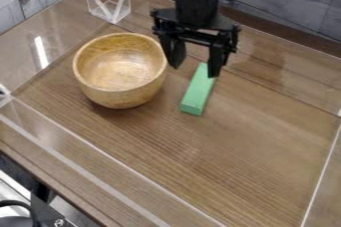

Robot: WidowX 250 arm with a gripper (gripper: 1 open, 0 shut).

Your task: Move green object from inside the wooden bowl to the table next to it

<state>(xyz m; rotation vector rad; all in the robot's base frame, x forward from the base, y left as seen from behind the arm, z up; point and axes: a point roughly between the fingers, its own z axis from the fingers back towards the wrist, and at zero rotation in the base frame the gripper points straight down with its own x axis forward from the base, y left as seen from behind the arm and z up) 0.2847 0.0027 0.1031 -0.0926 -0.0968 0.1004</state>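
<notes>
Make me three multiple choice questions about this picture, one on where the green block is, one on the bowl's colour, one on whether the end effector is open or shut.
1. Where is the green block?
A. In the bowl
B. On the table beside the bowl
C. In the end effector

2. What colour is the bowl?
A. Light tan
B. Blue
C. Black

3. What state is the end effector in?
A. Shut on the block
B. Shut, empty
C. Open, empty

Answers: B, the block lies flat on the table, right of the bowl. A, pale wood. C, its fingers stand apart above the block, holding nothing.
</notes>
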